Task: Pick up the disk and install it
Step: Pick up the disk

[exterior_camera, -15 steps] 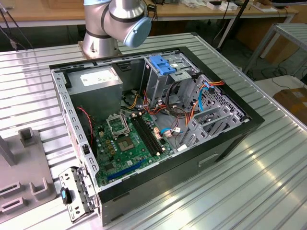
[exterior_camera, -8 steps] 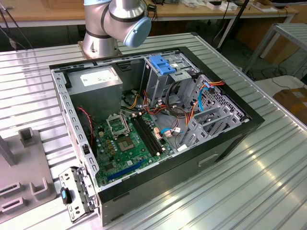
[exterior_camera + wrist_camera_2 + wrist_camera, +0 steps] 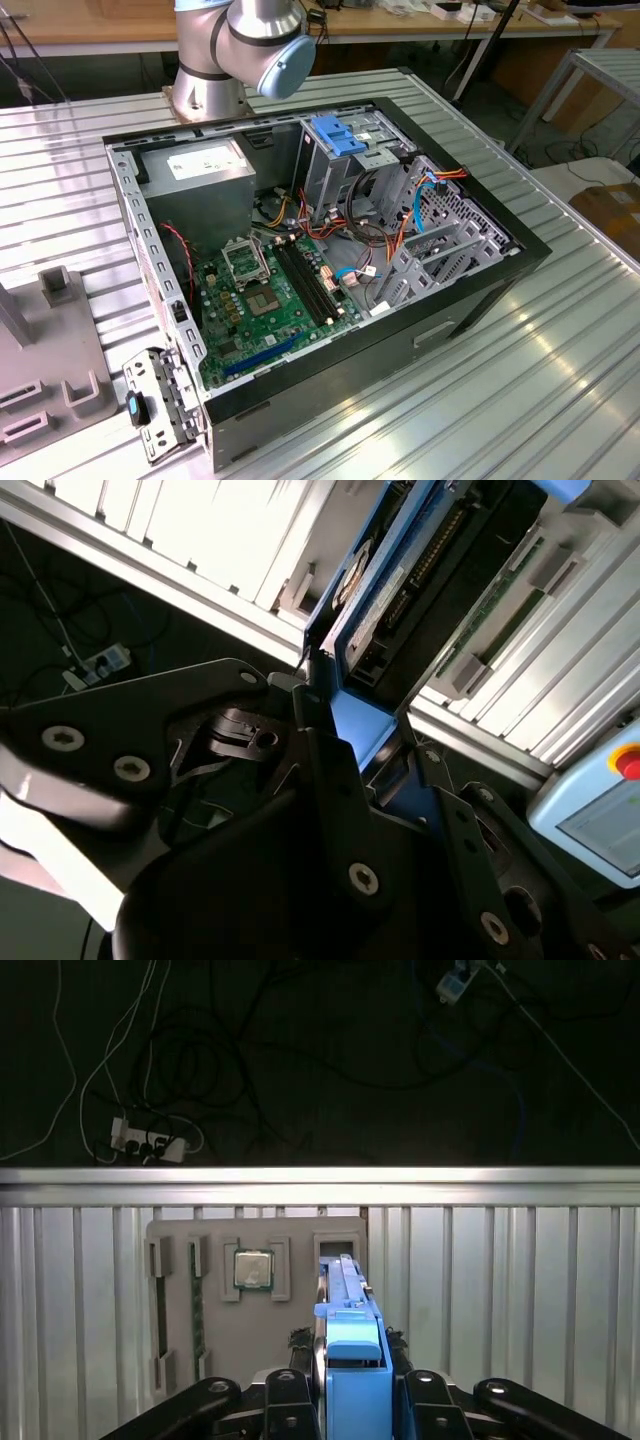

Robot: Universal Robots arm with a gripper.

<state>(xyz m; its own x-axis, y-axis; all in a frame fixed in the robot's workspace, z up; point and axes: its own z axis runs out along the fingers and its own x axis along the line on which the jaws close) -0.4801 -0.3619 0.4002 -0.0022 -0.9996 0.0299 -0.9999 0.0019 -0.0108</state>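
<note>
So the tool (image 3: pixel 352 1392) is clamped on the disk (image 3: pixel 345 1295): in the first wrist view the black fingers (image 3: pixel 290 1400) sit tight against both sides of the light-blue carrier rail, with the drive held on edge between them. My guess is it's gripped by the narrow sides so it can slide straight into a bay. In the second wrist view the drive's connector end (image 3: pixel 420 580) faces the camera.

Just past the disk is the grey fixture tray (image 3: pixel 215 1335), with a CPU chip (image 3: pixel 253 1269) in one pocket and what looks like a memory stick (image 3: pixel 197 1310) in a slot. The disk's far end lines up with the tray's open pocket, and I can't tell if it's clear of that pocket or touching it. The tray sits on the ribbed metal table (image 3: pixel 500 1300); beyond the edge is dark floor with cables and a power strip (image 3: pixel 150 1145).

In the exterior view the open computer case (image 3: pixel 330 385) is mid-table, with the tray at roughly 8 o'clock from it, cut off by the frame edge. The grey drive cage (image 3: pixel 335 175) with its blue latch (image 3: pixel 338 135) stands at about 1 o'clock from the motherboard (image 3: pixel 270 300). The arm's base (image 3: pixel 240 50) is at 12 o'clock, and the arm leaves the frame. The cage's inside is hard to make out.
</note>
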